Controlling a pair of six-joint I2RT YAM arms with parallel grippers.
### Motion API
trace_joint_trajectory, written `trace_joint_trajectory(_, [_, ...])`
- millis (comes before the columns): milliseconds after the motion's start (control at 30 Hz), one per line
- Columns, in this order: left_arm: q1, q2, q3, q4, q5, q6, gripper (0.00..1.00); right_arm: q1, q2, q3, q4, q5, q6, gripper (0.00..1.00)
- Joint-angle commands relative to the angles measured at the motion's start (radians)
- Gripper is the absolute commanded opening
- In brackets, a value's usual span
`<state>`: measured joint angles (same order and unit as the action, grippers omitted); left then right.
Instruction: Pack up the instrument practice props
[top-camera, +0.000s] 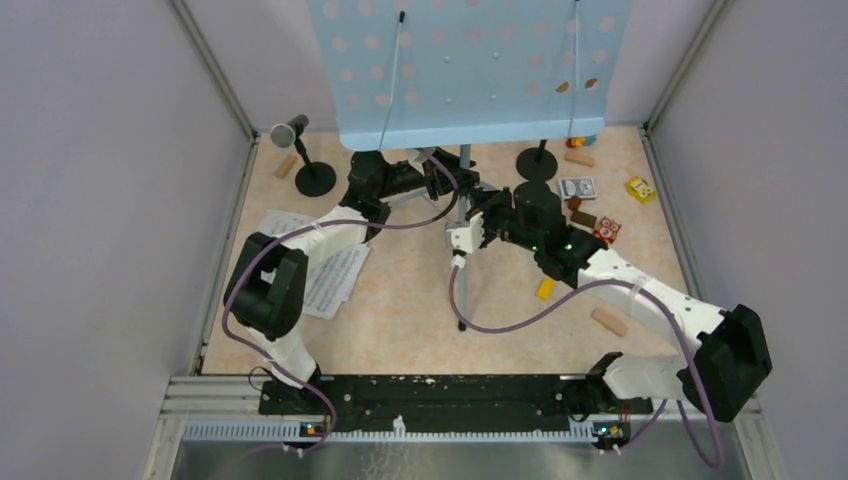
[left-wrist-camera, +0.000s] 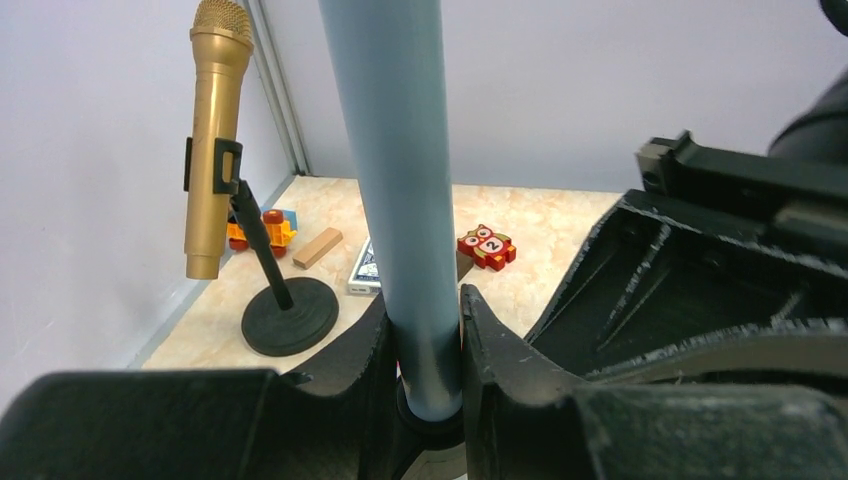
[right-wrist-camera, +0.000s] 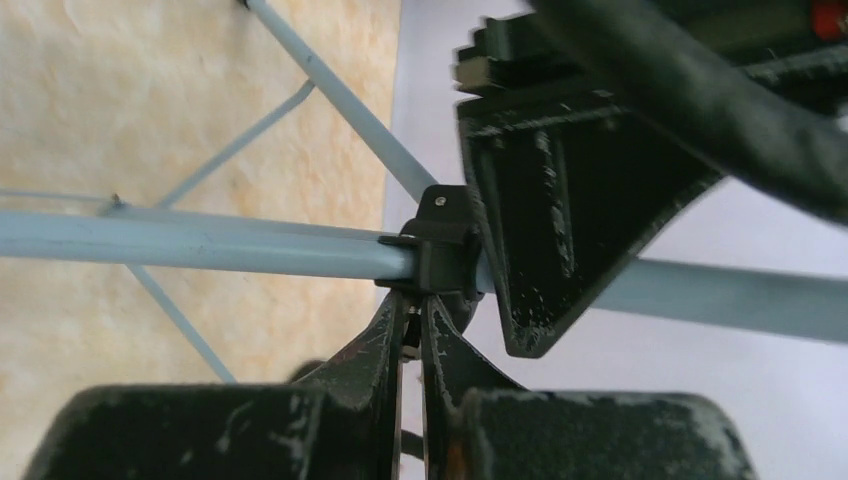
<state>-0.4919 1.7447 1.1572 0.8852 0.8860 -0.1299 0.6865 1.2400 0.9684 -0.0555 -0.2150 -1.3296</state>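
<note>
The light blue hole-punched music desk (top-camera: 470, 70) stands at the back on a grey-blue pole (top-camera: 465, 160). My left gripper (top-camera: 452, 183) is shut on that pole (left-wrist-camera: 400, 200), one finger (left-wrist-camera: 350, 350) on each side. My right gripper (top-camera: 478, 212) is almost closed on a small tab under the stand's black collar (right-wrist-camera: 445, 240), where the tripod legs (right-wrist-camera: 330, 90) meet. A gold microphone (left-wrist-camera: 215, 130) sits in a black round-based holder (left-wrist-camera: 290, 315). Another microphone (top-camera: 290, 130) sits in a holder (top-camera: 315, 178) at the back left. White music sheets (top-camera: 335, 280) lie under my left arm.
A card box (top-camera: 577, 187), a red owl toy (top-camera: 606, 230), a yellow toy (top-camera: 640, 188), a yellow block (top-camera: 545, 289) and wooden blocks (top-camera: 610, 321) lie on the right. One tripod leg (top-camera: 461, 295) reaches toward the near edge. Walls close in on three sides.
</note>
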Motion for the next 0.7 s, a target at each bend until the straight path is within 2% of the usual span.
trace_joint_trajectory(0, [-0.023,0.027,-0.024,-0.040,0.031,0.111,0.00,0.136,-0.018,-0.130,-0.196,0.138,-0.209,0.00])
trace_joint_trajectory(67, [-0.024,0.028,-0.023,-0.042,0.032,0.111,0.00,0.163,-0.050,-0.204,-0.034,0.243,-0.225,0.01])
trace_joint_trajectory(100, [-0.023,0.028,-0.022,-0.042,0.031,0.111,0.00,0.177,-0.065,-0.235,0.058,0.293,-0.222,0.06])
trace_joint_trajectory(200, [-0.023,0.029,-0.023,-0.043,0.035,0.112,0.00,0.210,-0.116,-0.259,0.235,0.364,-0.149,0.26])
trace_joint_trajectory(300, [-0.023,0.026,-0.022,-0.051,0.036,0.120,0.00,0.229,-0.191,-0.200,0.194,0.338,0.091,0.75])
trace_joint_trajectory(333, [-0.023,0.024,-0.022,-0.055,0.034,0.122,0.00,0.230,-0.223,-0.188,0.177,0.315,0.175,0.83])
trace_joint_trajectory(433, [-0.023,0.025,-0.019,-0.069,0.032,0.122,0.00,0.229,-0.342,-0.264,0.272,0.288,0.437,0.85])
trace_joint_trajectory(500, [-0.024,0.028,-0.018,-0.069,0.032,0.122,0.00,0.229,-0.414,-0.345,0.381,0.328,0.646,0.85])
trace_joint_trajectory(567, [-0.024,0.032,-0.016,-0.063,0.035,0.121,0.00,0.228,-0.450,-0.395,0.437,0.430,0.898,0.85])
trace_joint_trajectory(667, [-0.026,0.033,-0.016,-0.062,0.041,0.117,0.00,0.228,-0.419,-0.353,0.315,0.648,1.216,0.88])
